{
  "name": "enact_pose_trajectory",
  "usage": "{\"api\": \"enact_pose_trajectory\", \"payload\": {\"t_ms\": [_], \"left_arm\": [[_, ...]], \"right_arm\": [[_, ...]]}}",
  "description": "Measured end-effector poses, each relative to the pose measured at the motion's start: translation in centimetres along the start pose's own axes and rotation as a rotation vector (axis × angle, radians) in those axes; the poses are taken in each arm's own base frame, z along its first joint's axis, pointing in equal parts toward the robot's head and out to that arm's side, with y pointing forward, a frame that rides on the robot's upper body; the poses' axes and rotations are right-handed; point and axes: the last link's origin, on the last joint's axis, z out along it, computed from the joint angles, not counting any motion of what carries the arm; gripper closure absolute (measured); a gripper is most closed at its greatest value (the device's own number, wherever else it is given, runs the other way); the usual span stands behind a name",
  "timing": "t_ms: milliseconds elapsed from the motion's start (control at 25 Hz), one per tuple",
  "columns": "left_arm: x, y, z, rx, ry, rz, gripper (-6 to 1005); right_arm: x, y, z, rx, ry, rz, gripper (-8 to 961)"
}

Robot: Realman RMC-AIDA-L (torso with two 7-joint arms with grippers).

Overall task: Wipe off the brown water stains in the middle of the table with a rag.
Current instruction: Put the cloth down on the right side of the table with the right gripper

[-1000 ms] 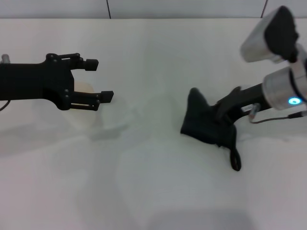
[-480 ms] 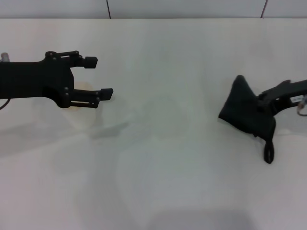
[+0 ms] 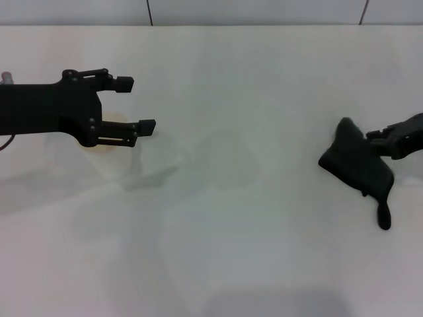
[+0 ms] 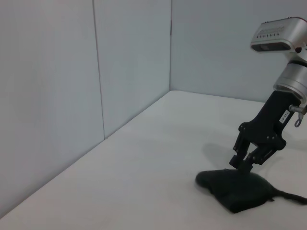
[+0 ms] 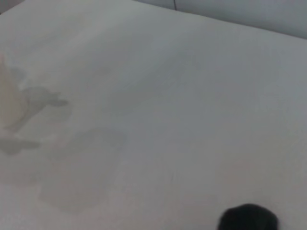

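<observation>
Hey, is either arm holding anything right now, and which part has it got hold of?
The right gripper pinches the black soft cloth rag at its upper edge, the wad lying on the white table. The left gripper is open, holding nothing.

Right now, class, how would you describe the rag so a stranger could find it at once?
On the white table, look to the robot's right edge, where the right gripper meets a black lumpy cloth, the rag. Unlike the rigid black grippers, it is soft and trails a thin tail.
</observation>
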Motion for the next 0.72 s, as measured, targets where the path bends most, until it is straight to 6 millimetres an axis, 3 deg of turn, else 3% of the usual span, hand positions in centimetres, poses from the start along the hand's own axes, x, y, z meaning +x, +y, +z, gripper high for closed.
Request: {"api": "enact_pose_trajectory", "payload": {"t_ms": [400,720], "left_arm": [[-0.1,0.0,0.0,0.002,0.000,-0.002,113],[-0.1,-0.1,0.0,0.007,-0.001,-0.002,113]], "right_arm": [[0.1,0.0,-0.2,-0.004,0.002,-0.011,579],[-0.6,1.5,-1.1,-0.128,-0.088,-0.083,429]]}}
